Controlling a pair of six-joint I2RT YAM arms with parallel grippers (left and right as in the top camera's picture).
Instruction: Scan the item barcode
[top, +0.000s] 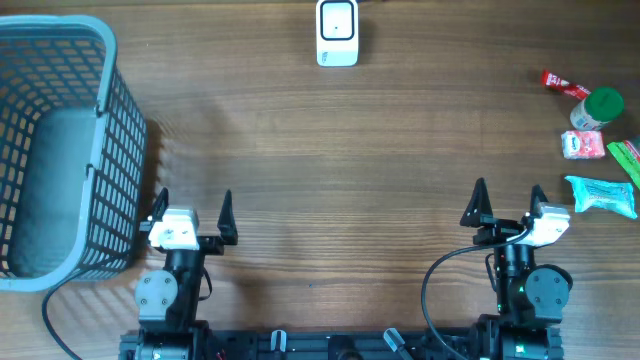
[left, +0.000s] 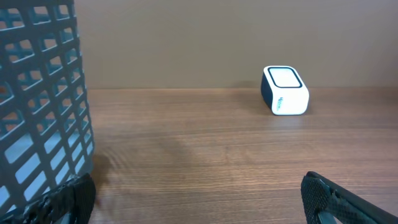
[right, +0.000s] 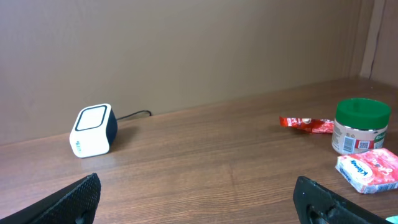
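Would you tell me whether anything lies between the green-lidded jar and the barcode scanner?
Only the red sachet, lying close beside the green-lidded jar on the side toward the scanner; beyond it, the table shows bare wood.

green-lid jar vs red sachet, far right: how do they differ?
The jar stands upright; the red sachet lies flat. The jar is round, with a green lid and pale body; the sachet is thin, long and red. Both rest on the table.
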